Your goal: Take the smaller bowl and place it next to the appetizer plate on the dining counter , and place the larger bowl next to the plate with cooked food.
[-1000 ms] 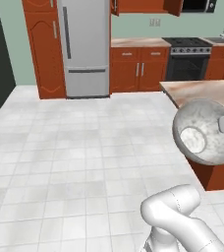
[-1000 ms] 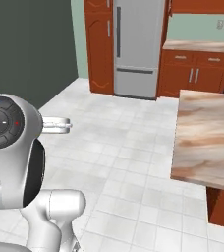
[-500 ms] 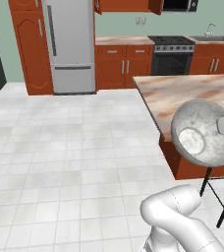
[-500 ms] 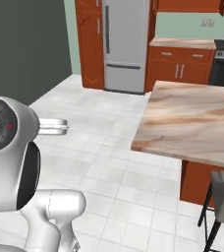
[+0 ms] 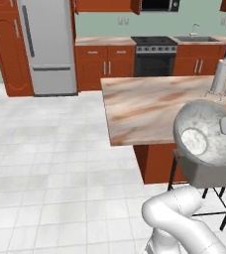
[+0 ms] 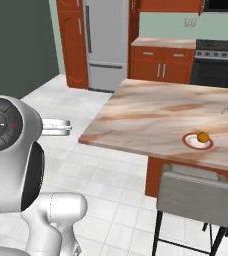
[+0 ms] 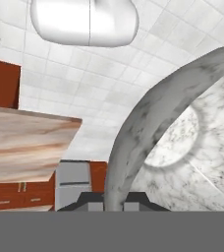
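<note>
One marbled bowl [image 5: 207, 140], one dining counter [image 5: 149, 106], one plate [image 6: 198, 141] bearing one orange food item [image 6: 202, 136], one grey stool [image 6: 201, 201], one paper-towel holder [image 5: 220, 77], one refrigerator [image 5: 48, 45], one stove [image 5: 154, 54].

Pincer [image 7: 114, 199] clamped on the rim of a grey-white marbled stone bowl [image 5: 206, 139], held tipped on its side in the air. Long beige brown-veined slab table [image 5: 154, 106] lies ahead and left of the pincer. Grey stool [image 6: 201, 197] stands below the bowl, at the table's near edge. On the table, a small white plate with an orange round piece [image 6: 198, 140] sits near that edge; an upright paper-towel holder [image 5: 220, 77] stands farther back. Steel fridge [image 5: 48, 47] and black oven [image 5: 154, 57] well beyond, against the wall.
</note>
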Robot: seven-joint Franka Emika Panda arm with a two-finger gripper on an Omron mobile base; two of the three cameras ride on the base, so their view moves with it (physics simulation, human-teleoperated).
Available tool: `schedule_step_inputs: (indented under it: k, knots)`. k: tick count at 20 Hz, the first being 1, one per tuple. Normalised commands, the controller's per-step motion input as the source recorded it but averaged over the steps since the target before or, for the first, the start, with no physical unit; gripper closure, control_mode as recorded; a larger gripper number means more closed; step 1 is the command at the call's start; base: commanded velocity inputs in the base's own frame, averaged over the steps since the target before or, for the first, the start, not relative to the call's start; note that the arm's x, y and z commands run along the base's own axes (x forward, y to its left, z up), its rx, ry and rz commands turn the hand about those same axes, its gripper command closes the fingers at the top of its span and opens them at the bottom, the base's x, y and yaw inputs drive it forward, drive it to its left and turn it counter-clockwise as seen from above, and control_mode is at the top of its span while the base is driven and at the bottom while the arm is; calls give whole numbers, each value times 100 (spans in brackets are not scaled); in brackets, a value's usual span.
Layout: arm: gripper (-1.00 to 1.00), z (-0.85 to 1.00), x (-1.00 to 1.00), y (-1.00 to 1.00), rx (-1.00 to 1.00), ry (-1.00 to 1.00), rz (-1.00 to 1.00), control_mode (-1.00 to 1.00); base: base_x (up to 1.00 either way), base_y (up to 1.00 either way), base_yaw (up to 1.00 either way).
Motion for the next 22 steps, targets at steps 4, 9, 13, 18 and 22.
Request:
schedule_step_inputs:
  k: [4,9,13,18,22]
  knots:
    - [100,0,0,0,0,0,0,100,9,-100,0]
    - [100,0,0,0,0,0,0,100,21,-100,0]
    - [100,0,0,0,0,0,0,100,28,-100,0]
    - [100,0,0,0,0,0,0,100,35,-75,0]
    - [100,0,0,0,0,0,0,100,63,-21,-1]
